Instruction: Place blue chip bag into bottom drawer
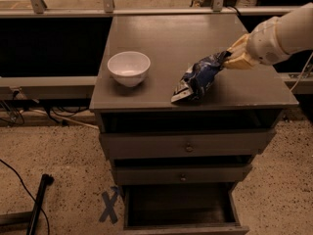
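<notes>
Gripper (231,59) sits at approx 3 o'clock on the cabinet top (195,23), near its right side, fingers pinched together on the upper-right end of the blue chip bag (198,77). Bag's long axis runs diagonal, from the gripper down toward 7-8 o'clock, w/ the far end resting on or just above the top near the front edge; can't tell which. So the bag lies to the gripper's lower left, hanging off the pinch rather than centred in it. White bowl (128,67) is well apart at 9 o'clock, not in the way. Bottom drawer (178,204) is pulled out, dark inside, at 6 o'clock from the bag, below the two shallower drawers (186,146). Key relation, imo: the drawer opening is straight down and fwd of the front edge, and the bag trails toward that same edge, so the carry probably needs a lift first to clear the lip, then out and down w/ the loose end leading. Risk: an end-grip on crumpled foil may let it swing or slip, and the trailing end could catch the cabinet edge or the drawer front.
</notes>
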You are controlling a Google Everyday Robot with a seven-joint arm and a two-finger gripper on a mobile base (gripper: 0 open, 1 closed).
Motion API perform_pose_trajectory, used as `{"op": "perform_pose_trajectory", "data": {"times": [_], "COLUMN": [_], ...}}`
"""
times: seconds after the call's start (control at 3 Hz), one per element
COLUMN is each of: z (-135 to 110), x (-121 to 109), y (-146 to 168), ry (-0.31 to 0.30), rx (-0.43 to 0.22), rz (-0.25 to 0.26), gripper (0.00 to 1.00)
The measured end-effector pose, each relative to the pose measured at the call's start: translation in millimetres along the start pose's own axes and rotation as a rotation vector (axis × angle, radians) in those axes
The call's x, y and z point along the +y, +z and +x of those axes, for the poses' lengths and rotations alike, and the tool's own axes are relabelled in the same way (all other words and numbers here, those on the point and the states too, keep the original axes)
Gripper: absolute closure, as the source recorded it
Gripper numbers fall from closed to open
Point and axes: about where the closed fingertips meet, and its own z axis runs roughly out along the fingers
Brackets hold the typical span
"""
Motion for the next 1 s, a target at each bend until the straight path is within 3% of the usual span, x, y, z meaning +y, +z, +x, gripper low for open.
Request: {"op": "perform_pose_trajectory", "data": {"times": [0.33,0.67,1.0], "z": [-22,-23,35], "x": [35,81,146], "y": [-71,-113,-98], "ry": [0.002,0.047,0.219], "rx": [-0.137,-0.133,0.031], "rz": [0.002,-0.054,-0.173], "gripper": [1.00,1.00,1.00]}}
